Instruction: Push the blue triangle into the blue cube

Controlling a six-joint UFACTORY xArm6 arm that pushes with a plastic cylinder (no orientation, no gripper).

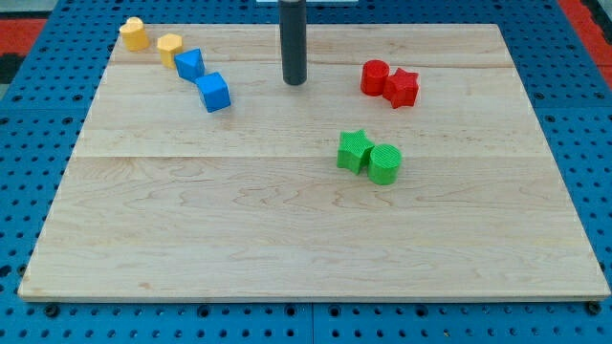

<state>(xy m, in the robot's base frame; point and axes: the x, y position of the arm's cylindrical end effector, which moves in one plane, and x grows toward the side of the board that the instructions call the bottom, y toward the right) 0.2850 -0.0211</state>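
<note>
Blue triangle (189, 64) sits near the board's upper-left corner, at about ten o'clock from the board's centre, and the blue cube (214, 92) lies just beside it at its four o'clock; whether the two touch I cannot tell. By size, the wooden board (287, 220) fills most of the view. Next comes the dark rod, whose lower end, my tip (294, 82), rests on the board at about twelve o'clock from centre, at three o'clock of the blue cube and well apart from every block, touching nothing. Smaller are the blocks: a red cylinder (375, 76) and red star (403, 88) pressed together at two o'clock, a green star (354, 150) and green cylinder (384, 163) touching just right of centre, and two yellow blocks (134, 33) (170, 47) at the triangle's ten o'clock.
</note>
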